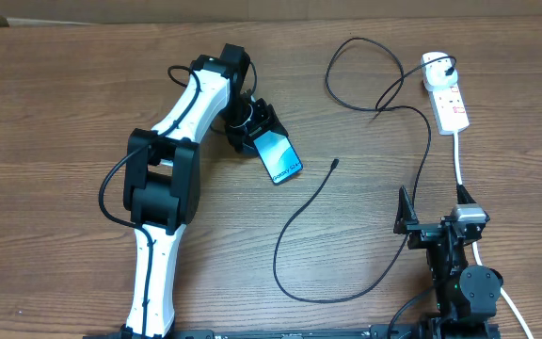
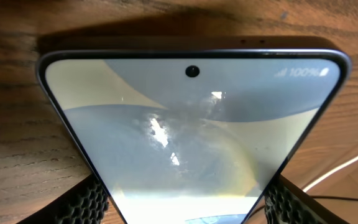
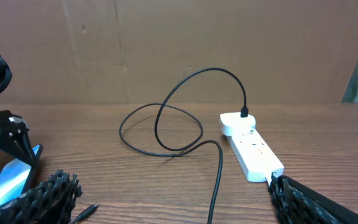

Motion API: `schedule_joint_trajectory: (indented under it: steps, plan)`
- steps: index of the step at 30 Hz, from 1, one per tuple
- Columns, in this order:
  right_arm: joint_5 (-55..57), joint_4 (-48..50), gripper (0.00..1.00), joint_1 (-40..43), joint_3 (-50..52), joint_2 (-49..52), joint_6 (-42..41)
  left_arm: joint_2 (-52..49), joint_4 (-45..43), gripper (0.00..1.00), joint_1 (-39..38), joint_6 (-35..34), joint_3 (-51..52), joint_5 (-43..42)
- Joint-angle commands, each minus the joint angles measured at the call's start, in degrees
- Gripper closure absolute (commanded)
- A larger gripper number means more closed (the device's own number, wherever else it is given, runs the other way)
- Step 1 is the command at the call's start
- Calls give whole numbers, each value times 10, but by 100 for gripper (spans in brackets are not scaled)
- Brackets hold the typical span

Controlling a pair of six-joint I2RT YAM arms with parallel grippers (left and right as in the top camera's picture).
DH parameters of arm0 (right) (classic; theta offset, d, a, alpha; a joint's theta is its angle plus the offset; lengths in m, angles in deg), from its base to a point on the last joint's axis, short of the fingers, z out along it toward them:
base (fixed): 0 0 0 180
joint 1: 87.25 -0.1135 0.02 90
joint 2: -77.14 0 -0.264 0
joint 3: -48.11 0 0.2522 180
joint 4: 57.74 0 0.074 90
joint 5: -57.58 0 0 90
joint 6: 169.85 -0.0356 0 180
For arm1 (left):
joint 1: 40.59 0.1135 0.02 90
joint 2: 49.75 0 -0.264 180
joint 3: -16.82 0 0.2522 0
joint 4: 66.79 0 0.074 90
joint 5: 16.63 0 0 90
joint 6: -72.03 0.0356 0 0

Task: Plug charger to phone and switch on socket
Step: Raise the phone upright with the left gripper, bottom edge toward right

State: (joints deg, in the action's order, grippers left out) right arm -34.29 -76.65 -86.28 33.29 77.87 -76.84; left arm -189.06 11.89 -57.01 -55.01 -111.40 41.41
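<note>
The phone [image 1: 280, 156], with a light blue screen and black edge, is held by its sides between my left gripper's [image 1: 255, 130] fingers at mid table. It fills the left wrist view [image 2: 191, 124], with a finger pad on each side at the bottom. The charger's black cable [image 1: 420, 160] runs in loops from a white plug [image 1: 437, 64] in the socket [image 1: 450, 99]. Its connector tip [image 1: 335, 164] lies free on the wood right of the phone. My right gripper [image 1: 434, 212] is open and empty, near the front right. Its view shows the socket [image 3: 253, 155] and the tip [image 3: 82, 211].
The socket's thick white cord [image 1: 460, 160] runs down past my right gripper. A wide cable loop [image 1: 320, 297] lies on the wood at the front middle. A brown cardboard wall [image 3: 179, 43] stands behind the table.
</note>
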Motion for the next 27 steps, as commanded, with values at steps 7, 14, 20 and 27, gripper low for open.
schedule_joint_trajectory:
  steps: [7,14,20,27]
  plan:
    - [5,3,0,-3,6,-6,0,-34,0,39,14,41,17,-27]
    - [5,3,0,-3,6,-6,0,-32,16,39,28,53,10,-45]
    - [5,3,0,-3,6,-6,0,-28,17,39,39,63,10,-68]
    - [5,3,0,-3,6,-6,0,-19,20,39,47,67,10,-68]
